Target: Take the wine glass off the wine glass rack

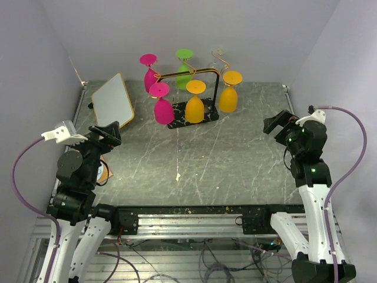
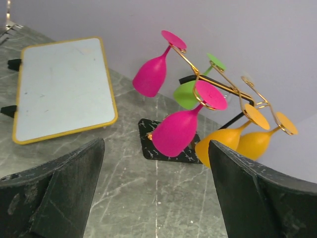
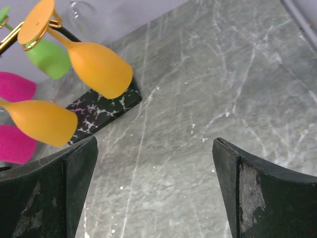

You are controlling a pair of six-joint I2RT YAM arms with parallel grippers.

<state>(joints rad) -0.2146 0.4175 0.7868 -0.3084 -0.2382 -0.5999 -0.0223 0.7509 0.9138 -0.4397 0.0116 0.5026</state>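
metal frame [image 1: 188, 218] and 2 arm bases [image 1: 70, 206] nearest, at the near edge of the table [image 1: 235, 165]. left gripper [image 1: 109, 132] up over the left side, jaws spread wide, holding nothing. right gripper [image 1: 277, 122] over the right side, equally spread and empty. both aimed at, yet well apart from, the wine glass rack [image 1: 178, 124] at the far middle, near the back wall [image 1: 247, 29].

hung bowl-down by the foot from gold hooks: 2 pink glasses [image 1: 164, 110], 1 green glass [image 1: 184, 75], 2 orange glasses [image 1: 228, 97]. probably freed only by sliding a foot out along the wire, not by a straight downward pull. white gold-rimmed board [image 1: 112, 101] left of the rack, apart from it.

shown from above only: both arms and the whole layout. shown from the left wrist only: wire cradling each stem under the foot. plain from the right wrist, faint from above: 1 clear glass [image 3: 84, 11] behind the end orange one.
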